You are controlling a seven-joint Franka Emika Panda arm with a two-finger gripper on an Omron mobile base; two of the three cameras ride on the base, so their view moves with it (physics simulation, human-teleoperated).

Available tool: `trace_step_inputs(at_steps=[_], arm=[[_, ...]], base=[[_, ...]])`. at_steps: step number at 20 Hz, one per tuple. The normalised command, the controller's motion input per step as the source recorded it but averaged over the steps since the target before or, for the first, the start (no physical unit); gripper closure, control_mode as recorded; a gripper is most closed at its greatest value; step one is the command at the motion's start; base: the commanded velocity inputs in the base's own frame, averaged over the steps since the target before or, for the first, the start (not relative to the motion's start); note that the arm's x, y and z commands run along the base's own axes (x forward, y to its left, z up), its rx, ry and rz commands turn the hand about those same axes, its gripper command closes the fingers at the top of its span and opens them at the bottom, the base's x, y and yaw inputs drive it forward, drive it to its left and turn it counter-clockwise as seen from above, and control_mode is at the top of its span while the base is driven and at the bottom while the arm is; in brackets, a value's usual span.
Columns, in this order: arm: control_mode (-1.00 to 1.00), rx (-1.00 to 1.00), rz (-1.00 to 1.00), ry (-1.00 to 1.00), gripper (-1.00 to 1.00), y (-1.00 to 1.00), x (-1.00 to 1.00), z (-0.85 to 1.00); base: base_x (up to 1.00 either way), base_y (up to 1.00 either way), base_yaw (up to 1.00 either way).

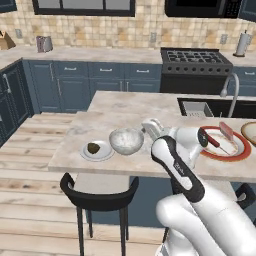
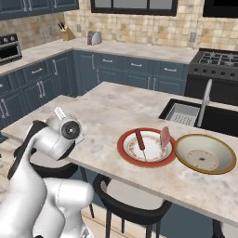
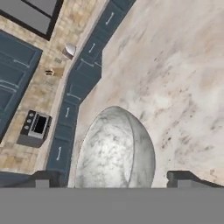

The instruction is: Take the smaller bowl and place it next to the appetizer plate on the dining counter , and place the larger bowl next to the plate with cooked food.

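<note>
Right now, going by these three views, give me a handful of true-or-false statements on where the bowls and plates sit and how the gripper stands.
1. The smaller bowl sits on the dining counter beside the appetizer plate. True.
2. The larger bowl lies on the floor. False: it rests on the counter beside the plate with cooked food.
3. The gripper is shut on the smaller bowl. False: its jaws stand open, one either side.
4. The appetizer plate bears one dark morsel. True.

Even, soft, shadowless rendered light

Tool (image 3: 113,178) jaws wide apart
</note>
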Motion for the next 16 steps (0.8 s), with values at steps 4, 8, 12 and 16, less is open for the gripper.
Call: trace_step_inputs(at_steps=[4, 8, 12, 16], arm=[[-1.0, 0.1, 0.0, 0.3, -1.0, -0.42, -0.82, 0.96], [-1.0, 0.03, 0.0, 0.38, -1.0, -0.44, -0.98, 0.86], [-1.0, 0.0, 0.0, 0.17, -1.0, -0.41, -1.0, 0.35], [-1.0, 0.01, 0.07, -0.09, -1.0, -0.09, -1.0, 0.1]], base=[[0.0, 0.0, 0.0], [0.0, 0.0, 0.0], [0.0, 0.0, 0.0], [0.0, 0.0, 0.0]])
